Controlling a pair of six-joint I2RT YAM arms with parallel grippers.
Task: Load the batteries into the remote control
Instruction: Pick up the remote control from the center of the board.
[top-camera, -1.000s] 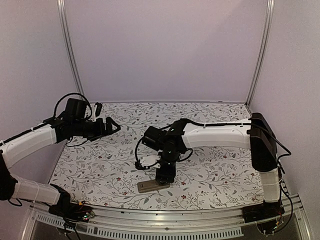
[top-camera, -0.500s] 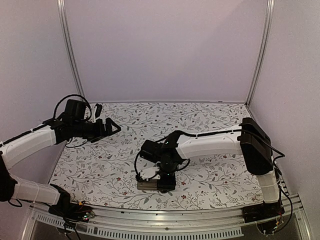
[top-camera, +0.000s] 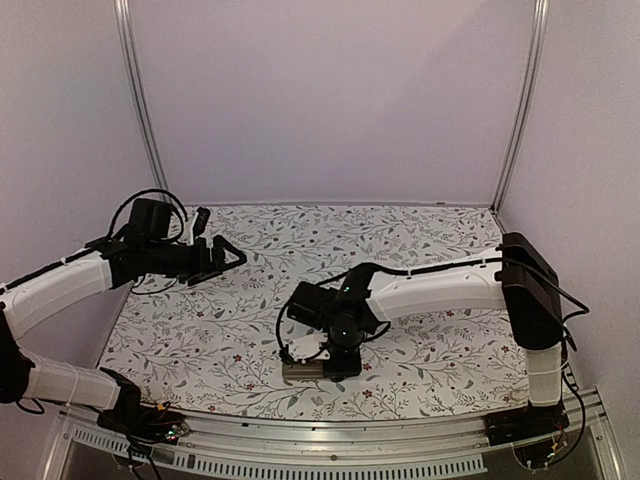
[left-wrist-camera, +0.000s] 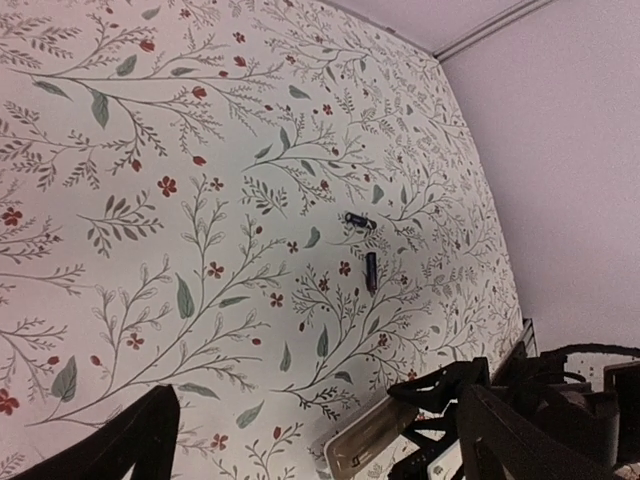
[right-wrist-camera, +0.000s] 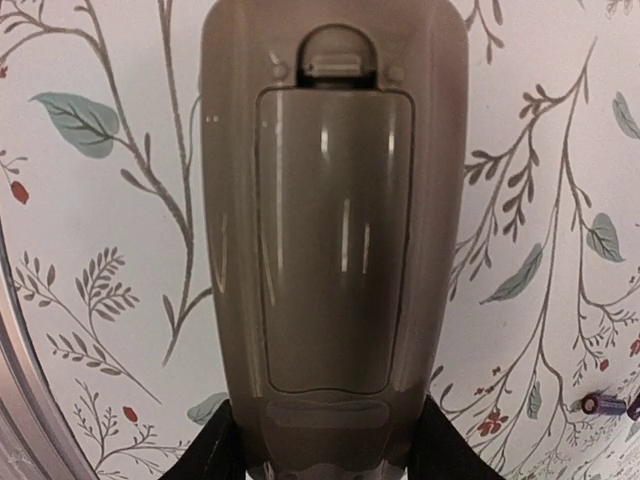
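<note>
Right wrist view: the right fingers grip the remote control, which lies back-up on the surface. The left fingers hang spread and empty. The batteries lie loose.

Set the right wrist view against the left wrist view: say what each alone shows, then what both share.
Only the right wrist: the remote control close up, back upward, its battery cover shut, with the right gripper clamped on its sides.
Only the left wrist: both batteries whole, lying close together away from the remote, and the right arm seen from outside.
Both: the remote, the floral table cover, and at least one battery, cut off at the right wrist view's lower right edge.
</note>
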